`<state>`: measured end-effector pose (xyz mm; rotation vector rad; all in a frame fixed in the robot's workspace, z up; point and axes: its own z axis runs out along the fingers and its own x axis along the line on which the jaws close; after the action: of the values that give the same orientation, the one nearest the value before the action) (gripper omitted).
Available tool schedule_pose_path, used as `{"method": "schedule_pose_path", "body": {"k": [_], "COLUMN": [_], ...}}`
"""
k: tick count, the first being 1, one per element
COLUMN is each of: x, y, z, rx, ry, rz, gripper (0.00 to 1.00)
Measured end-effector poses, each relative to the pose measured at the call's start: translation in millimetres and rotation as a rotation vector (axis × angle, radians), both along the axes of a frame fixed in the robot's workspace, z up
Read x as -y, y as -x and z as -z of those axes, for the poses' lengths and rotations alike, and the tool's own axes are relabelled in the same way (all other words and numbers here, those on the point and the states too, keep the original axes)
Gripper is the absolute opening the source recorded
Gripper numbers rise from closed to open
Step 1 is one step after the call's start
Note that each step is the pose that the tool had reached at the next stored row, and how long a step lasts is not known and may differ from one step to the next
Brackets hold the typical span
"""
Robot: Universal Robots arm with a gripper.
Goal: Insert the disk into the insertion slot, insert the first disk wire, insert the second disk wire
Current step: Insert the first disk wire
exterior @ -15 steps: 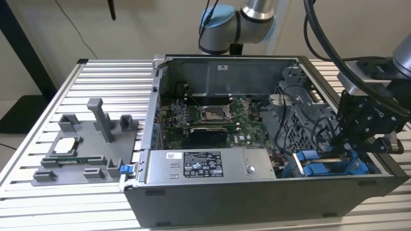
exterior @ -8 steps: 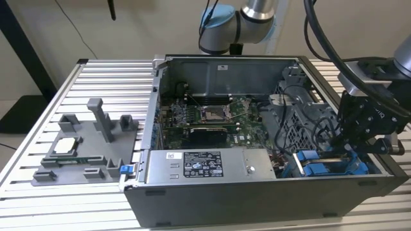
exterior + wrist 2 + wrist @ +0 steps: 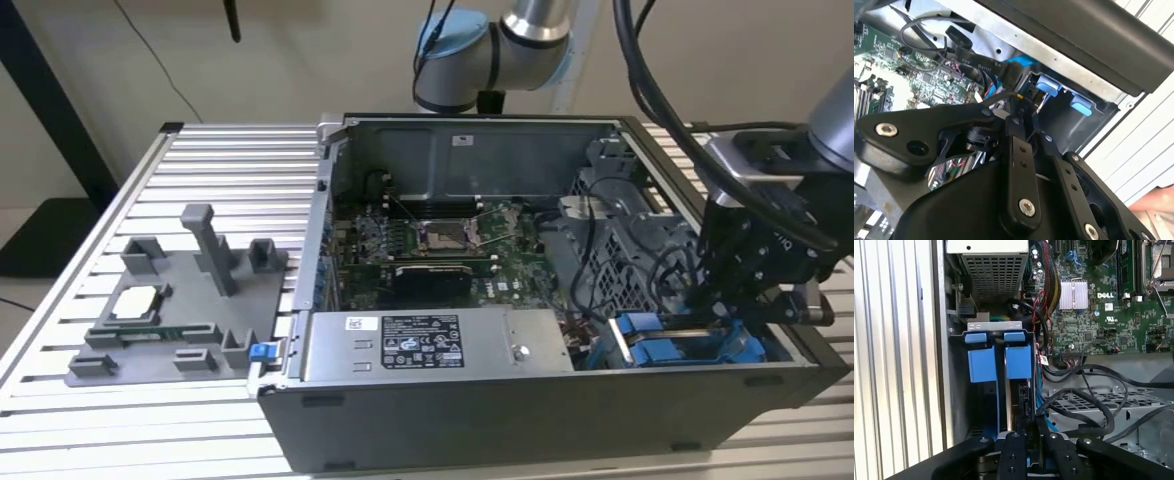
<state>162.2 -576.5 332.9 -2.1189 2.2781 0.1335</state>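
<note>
The disk [image 3: 1018, 400] stands on edge in the insertion slot [image 3: 985, 365] just under my gripper [image 3: 1031, 432], whose fingers [image 3: 1015, 450] look pinched shut on a black wire [image 3: 996, 97], so I'd keep its plug square and press gently

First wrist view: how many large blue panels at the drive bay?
2 blue panels, side by side: one nearer the case wall, one nearer the motherboard. Others may be hidden.

A robotics lab: an opened computer tower [image 3: 507, 420] sits on a slotted aluminium surface [image 3: 227, 150] beside grey fixtures [image 3: 147, 340], under a robot arm [image 3: 527, 50].
</note>
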Motion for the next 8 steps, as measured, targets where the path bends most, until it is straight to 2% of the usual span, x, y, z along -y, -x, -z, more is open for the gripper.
{"method": "schedule_pose_path", "body": {"k": [2,5,7,8], "x": [-0.2,-0.4,-0.3,-0.3], "y": [0.7,1.8,1.9,1.9], "z": [2.6,4.8,3.1,1.2], "rx": [0.0028,0.0031,0.0033,0.0033], "ry": [0.0018,-0.0005,-0.0015,-0.0015], "rz": [0.000,0.000,0.000,0.000], "gripper": [0.00,0.00,0.00,1.00]}}
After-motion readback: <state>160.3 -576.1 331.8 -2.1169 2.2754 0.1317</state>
